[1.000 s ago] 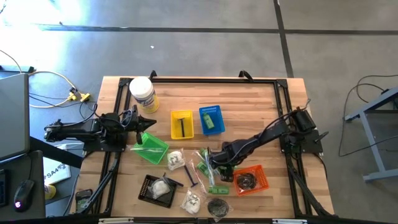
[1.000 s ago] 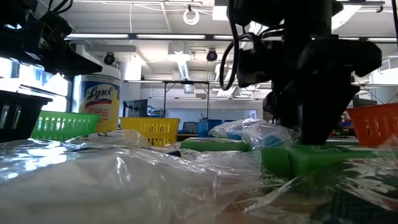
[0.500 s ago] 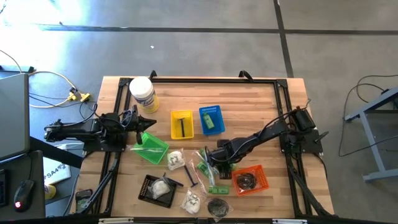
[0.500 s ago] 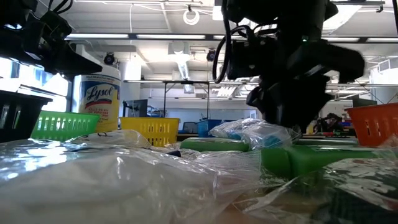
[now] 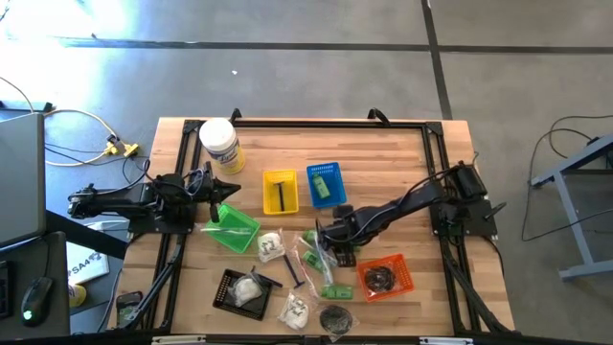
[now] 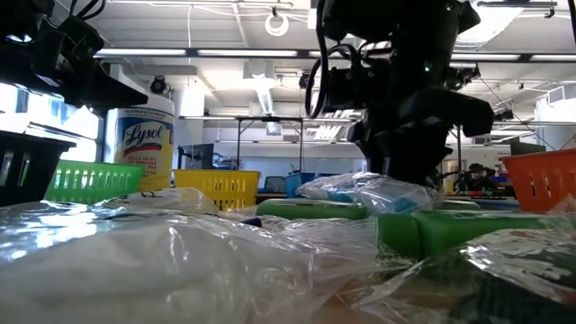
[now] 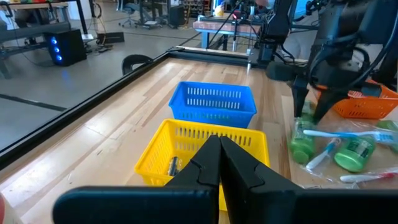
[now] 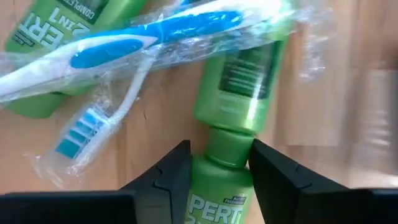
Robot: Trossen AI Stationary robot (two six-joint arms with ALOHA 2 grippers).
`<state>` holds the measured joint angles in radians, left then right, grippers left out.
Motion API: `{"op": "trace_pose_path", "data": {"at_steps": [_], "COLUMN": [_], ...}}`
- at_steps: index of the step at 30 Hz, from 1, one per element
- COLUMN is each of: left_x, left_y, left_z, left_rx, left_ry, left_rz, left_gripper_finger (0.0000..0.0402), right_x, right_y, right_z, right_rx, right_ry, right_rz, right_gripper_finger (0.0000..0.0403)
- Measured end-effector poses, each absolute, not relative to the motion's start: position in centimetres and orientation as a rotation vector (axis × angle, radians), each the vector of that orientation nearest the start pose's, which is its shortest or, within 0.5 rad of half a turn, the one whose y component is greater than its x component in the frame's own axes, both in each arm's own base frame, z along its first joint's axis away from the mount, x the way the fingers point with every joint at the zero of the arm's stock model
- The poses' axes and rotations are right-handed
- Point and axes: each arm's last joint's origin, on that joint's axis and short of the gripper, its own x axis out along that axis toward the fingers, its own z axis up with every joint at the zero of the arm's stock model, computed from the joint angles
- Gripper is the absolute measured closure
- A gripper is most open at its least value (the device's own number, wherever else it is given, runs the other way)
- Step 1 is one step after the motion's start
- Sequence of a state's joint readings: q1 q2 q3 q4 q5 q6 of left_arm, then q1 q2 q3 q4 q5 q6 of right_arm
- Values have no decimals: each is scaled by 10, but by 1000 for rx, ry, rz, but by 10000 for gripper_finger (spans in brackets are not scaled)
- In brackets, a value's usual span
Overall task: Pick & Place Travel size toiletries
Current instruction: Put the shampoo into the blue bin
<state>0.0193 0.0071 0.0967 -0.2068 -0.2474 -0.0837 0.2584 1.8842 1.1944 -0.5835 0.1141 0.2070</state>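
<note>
My right gripper (image 8: 217, 171) (image 5: 331, 240) stands at the middle of the table, pointing steeply down, part open around a small green Pert bottle (image 8: 219, 193). Just beyond its cap lies a second green bottle (image 8: 239, 81), partly under a clear packet holding a blue-and-white toothbrush (image 8: 143, 37). More green bottles (image 5: 333, 290) and clear packets (image 5: 271, 245) lie around on the wood. My left gripper (image 7: 219, 155) (image 5: 226, 189) waits shut at the left side, touching nothing. My right gripper straddles the green bottle with its two fingers (image 8: 171, 177), on the sides of its body just behind the cap (image 8: 227, 149). The fingers come from above, slanting down, and the bottle lies along them, cap foremost.
A yellow basket (image 5: 280, 192) and a blue basket (image 5: 326, 184) stand at the middle far side, a green basket (image 5: 233, 228) at the left, an orange basket (image 5: 385, 276) near the right arm. A black tray (image 5: 241, 289) sits at the front, a big white jar (image 5: 219, 146) at the back left.
My right gripper has moved a little toward the table's far edge and left, away from the orange basket, and has rolled about its own axis. The things lying around it on the table have stayed where they were.
</note>
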Motion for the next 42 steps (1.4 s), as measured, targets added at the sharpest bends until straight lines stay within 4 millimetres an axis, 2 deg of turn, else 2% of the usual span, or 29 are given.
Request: {"op": "trace_pose_path", "data": {"at_steps": [11, 14, 18, 22, 27, 31, 34, 37, 42], "left_x": [90, 90, 90, 90, 90, 90, 90, 90, 90], "left_y": [9, 9, 9, 9, 9, 9, 9, 9, 9], "left_z": [176, 176, 176, 176, 176, 176, 176, 176, 175], "left_rx": [-93, -93, -93, -93, -93, -93, -89, -88, -88], "left_ry": [99, 99, 99, 99, 100, 100, 104, 107, 113], "left_rz": [272, 272, 272, 272, 271, 267, 266, 265, 263], "left_gripper_finger": [401, 402, 402, 402, 402, 402, 402, 401, 402], "right_x": [354, 361, 367, 373, 380, 380, 382, 382, 388], "right_y": [85, 81, 71, 49, -5, -48, -70, -82, -91], "right_z": [200, 216, 238, 258, 277, 275, 268, 258, 241], "right_rx": [-168, -184, -172, -156, 25, 252, 361, 383, 387], "right_ry": [1262, 1225, 1148, 1022, 882, 875, 885, 920, 958], "right_rz": [-142, -191, -239, -334, -408, -372, -341, -363, -389], "right_gripper_finger": [307, 322, 323, 317, 317, 314, 309, 309, 310]}}
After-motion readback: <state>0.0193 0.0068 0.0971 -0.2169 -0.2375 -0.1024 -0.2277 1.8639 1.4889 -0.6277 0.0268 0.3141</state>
